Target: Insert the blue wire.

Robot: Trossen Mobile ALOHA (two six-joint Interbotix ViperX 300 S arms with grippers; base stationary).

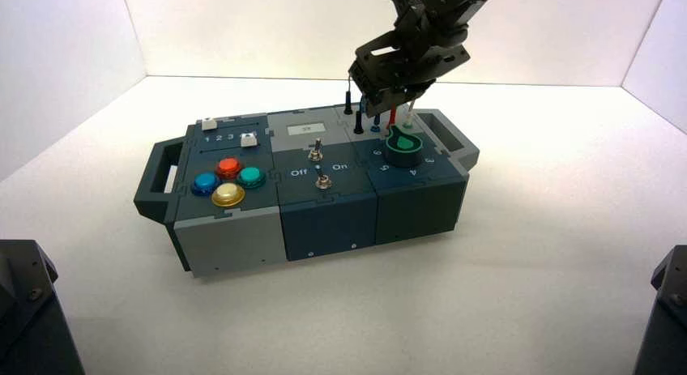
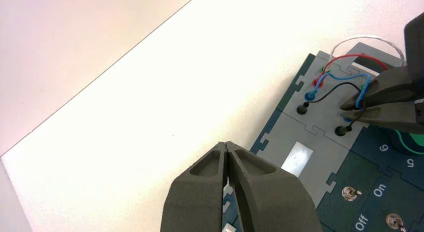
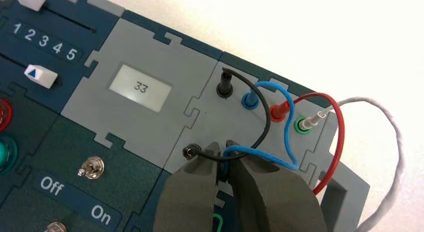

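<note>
The high view looks down from behind the arms onto the whole grey-and-blue plastic control box (image 1: 316, 181) on the white bench (image 1: 526, 253). Both wrist views sit close, looking obliquely down, sharing its grey wire-socket panel (image 3: 235, 117) and small white display (image 3: 140, 87).

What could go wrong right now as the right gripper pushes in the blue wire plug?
The right gripper is shut on the blue wire plug, tight against the black wire; it could snag or dislodge that one. The plug sits hidden between the fingers, so it may go in tilted. The left gripper, shut, hovers off the box's edge.
</note>
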